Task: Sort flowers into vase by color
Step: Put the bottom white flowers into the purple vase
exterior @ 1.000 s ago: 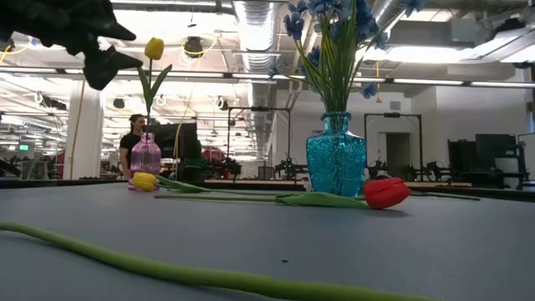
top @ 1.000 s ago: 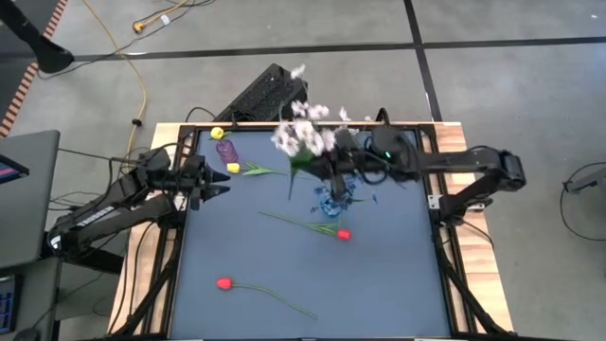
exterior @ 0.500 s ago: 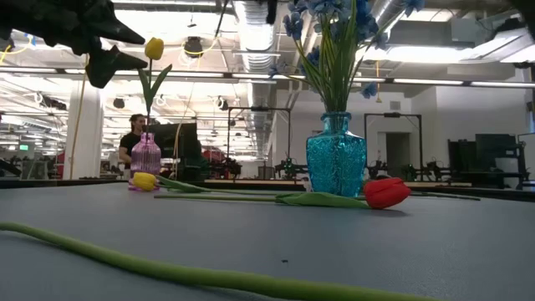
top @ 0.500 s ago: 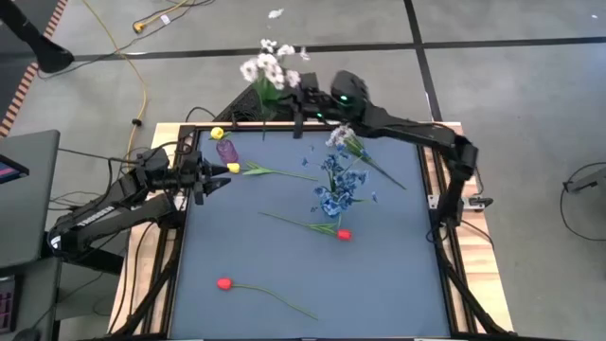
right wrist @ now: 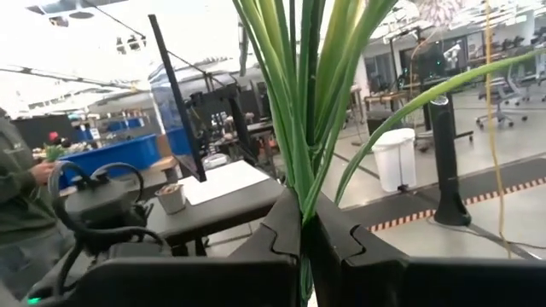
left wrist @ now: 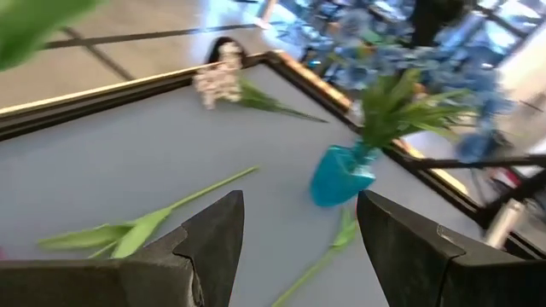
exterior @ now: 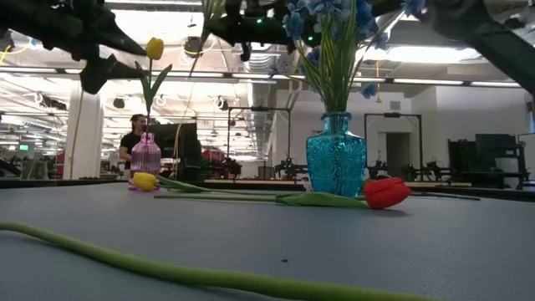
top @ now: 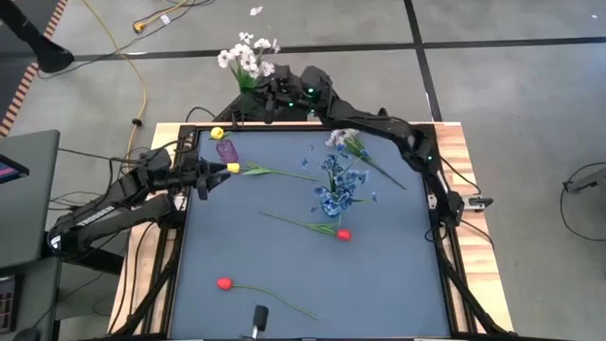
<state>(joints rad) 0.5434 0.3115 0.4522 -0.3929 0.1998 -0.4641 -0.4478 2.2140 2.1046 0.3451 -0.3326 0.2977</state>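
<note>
My right gripper (top: 267, 95) is shut on a bunch of white flowers (top: 246, 57), held high just beyond the table's far edge, left of centre. My left gripper (top: 204, 178) stands open near the left edge, close to a yellow flower (top: 233, 168) lying on the table. A pink vase (top: 225, 150) holds one yellow flower (exterior: 154, 48). A blue vase (exterior: 336, 159) holds blue flowers (top: 333, 175). A white-lavender bunch (top: 341, 140) lies at the far right. Two red tulips (top: 343, 233) (top: 223, 282) lie on the table. My right gripper pinches the bunch's green stems (right wrist: 300, 223) between its two fingers, low on the stems. The fingers (right wrist: 273, 234) reach out about level and lie across the stems. The bunch stands nearly upright above the fingers, lifted clear of the table.
A dark case (top: 275, 87) lies on the floor behind the far edge, under the held bunch. A small dark object (top: 258, 322) shows at the near edge. A long green stem (exterior: 167, 267) crosses the near part of the table. A person (exterior: 134, 138) stands far behind.
My right gripper has carried the white bunch from above the blue vase toward the far edge and leftward, past the table's rim, staying shut on it. The bunch has stayed upright. My left gripper has turned a little at the wrist without leaving its place.
</note>
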